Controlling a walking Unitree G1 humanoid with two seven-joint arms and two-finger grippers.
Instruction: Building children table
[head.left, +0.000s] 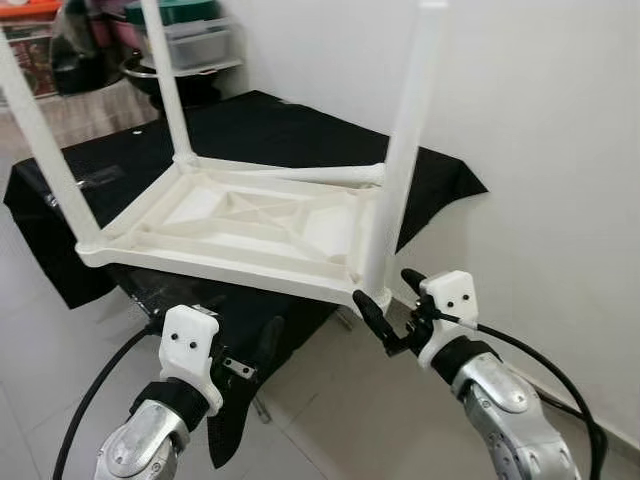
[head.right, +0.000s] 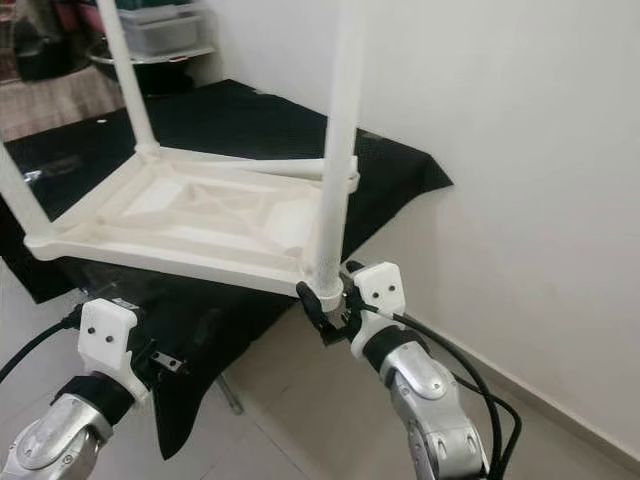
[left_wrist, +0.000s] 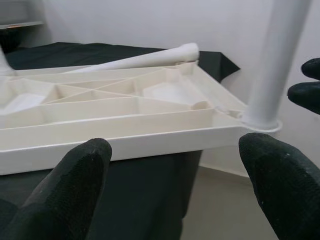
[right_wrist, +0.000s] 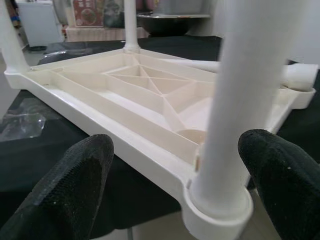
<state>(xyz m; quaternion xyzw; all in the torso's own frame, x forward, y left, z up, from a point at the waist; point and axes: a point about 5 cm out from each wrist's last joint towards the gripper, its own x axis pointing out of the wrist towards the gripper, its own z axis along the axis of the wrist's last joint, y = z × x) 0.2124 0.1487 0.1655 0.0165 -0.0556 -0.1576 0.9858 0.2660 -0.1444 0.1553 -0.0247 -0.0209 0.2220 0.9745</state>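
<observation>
Left eye view: small white plastic table (head.left: 250, 225) lies upside down on a worktop (head.left: 120, 170) under a black cloth (head.left: 440, 180), so the leg sockets face up for fitting.
Legs: three stand upright in corner sockets – near-right leg (head.left: 400, 150), far leg (head.left: 170, 85), left leg (head.left: 45, 150). Fourth leg (head.left: 300, 175) lies loose across the far-right corner, prob. not yet fitted.
Overhang: near-right corner juts past the worktop edge, which lets a gripper get at the socket from the side.
Right gripper (head.left: 388, 300): at base of near-right leg, fingers apart w/ one each side of the leg, not clamped as far as right wrist view shows. Prob. placed to steady or press the leg home.
Left gripper (left_wrist: 175, 185): just short of the table's near edge, fingers apart, holding nothing; looks ready to brace the frame.
Cloth: likely there to stop scuffs and sliding.
Writing: none legible on table or grippers; a red poster (right_wrist: 87, 12) in the background, text too blurred.
Background: clear storage bins (head.left: 195, 40) behind.
</observation>
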